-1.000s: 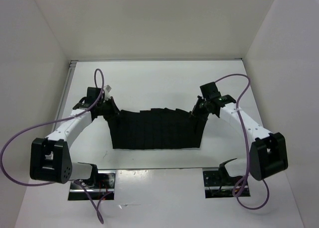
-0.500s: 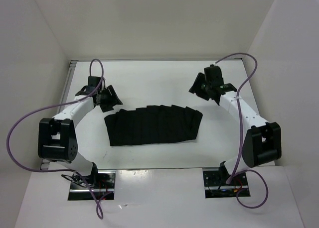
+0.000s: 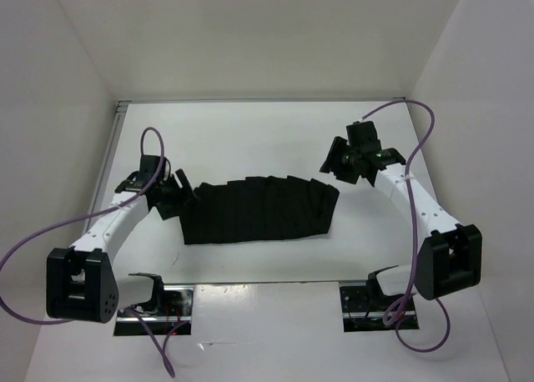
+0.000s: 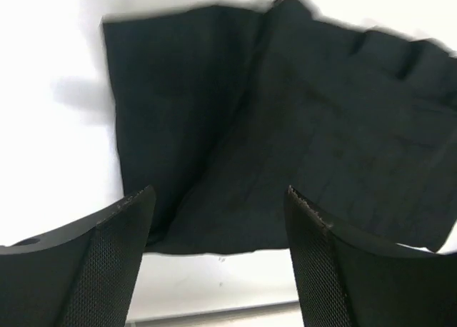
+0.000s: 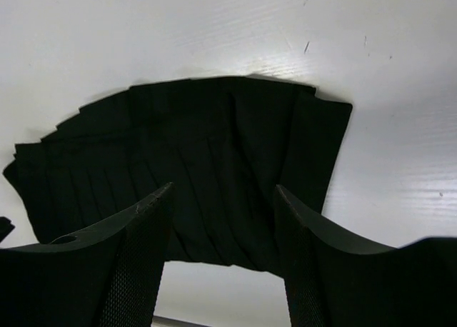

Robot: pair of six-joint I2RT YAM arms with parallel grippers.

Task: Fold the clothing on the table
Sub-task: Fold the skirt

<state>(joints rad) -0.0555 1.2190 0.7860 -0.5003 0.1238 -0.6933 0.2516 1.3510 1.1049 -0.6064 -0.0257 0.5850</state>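
Black pleated clothing [image 3: 259,211] lies flat on the white table [image 3: 250,132]. Left gripper [image 3: 177,192] and right gripper [image 3: 338,165] flank its far corners, jaws wide, holding nothing.

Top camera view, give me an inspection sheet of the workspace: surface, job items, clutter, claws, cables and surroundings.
Surface: glossy white table, with light glare near the arm bases.
Job's things: black pleated skirt lying flat in a fan shape between the two arms, held by neither.
Clutter: nothing seen.
Grippers: left claw open, at the skirt's left end; right claw open, by the skirt's far right corner.
Cables: purple cables loop freely off both arms, clear of the skirt.
Surroundings: plain white walls on the left, far and right sides.
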